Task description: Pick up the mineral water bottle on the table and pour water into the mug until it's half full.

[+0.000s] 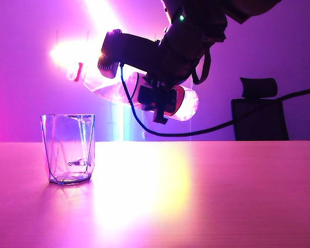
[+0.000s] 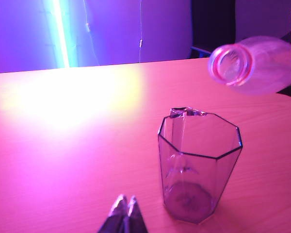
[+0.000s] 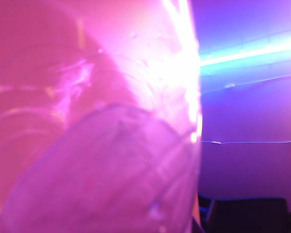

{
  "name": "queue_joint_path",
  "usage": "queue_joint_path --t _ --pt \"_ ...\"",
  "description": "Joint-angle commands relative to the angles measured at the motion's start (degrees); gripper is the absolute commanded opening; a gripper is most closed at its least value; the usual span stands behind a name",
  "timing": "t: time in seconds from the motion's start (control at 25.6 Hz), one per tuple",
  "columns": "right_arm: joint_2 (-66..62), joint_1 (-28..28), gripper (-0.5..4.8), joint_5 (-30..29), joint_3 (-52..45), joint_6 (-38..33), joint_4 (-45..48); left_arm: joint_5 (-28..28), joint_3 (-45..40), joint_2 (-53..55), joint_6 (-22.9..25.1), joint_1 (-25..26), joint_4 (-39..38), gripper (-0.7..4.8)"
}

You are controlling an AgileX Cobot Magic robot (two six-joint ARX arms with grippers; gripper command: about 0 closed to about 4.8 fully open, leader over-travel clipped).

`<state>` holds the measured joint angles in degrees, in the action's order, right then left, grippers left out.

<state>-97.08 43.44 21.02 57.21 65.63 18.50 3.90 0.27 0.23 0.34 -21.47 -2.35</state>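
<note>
- Two grippers are catalogued: the right gripper (image 1: 157, 101) is clamped round the body of the mineral water bottle (image 1: 144, 93), held aloft above the table (image 1: 206, 196); the left gripper (image 2: 125, 213) is seen low over the tabletop near the mug, fingertips pressed together, nothing held
- Bottle: tipped close to level, uncapped mouth with red neck ring (image 2: 231, 64) directed toward the mug (image 1: 68, 149), above it and somewhat to the side
- Mug: upright on the table, apparently almost empty; no stream is seen
- Step in hand, as judged: the mouth is to be brought over the rim before further tilt; tilt is to be added gradually and stopped at half height
- Surface: smooth, pink-tinted, faint wood grain, strong glare patch
- Room: purple-lit wall, bright light strip (image 2: 59, 34), dark office chair (image 1: 259, 111) behind the table
</note>
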Motion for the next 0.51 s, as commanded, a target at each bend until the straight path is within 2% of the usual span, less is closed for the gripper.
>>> queue_joint_path --t 0.04,0.51 --pt "0.7 0.09 2.37 1.44 0.55 2.71 2.91 -0.07 0.22 0.11 -0.15 0.09 0.72 -0.02" --pt "0.61 0.09 2.27 6.43 0.52 9.86 2.73 -0.09 0.22 0.11 -0.15 0.09 0.72 -0.02"
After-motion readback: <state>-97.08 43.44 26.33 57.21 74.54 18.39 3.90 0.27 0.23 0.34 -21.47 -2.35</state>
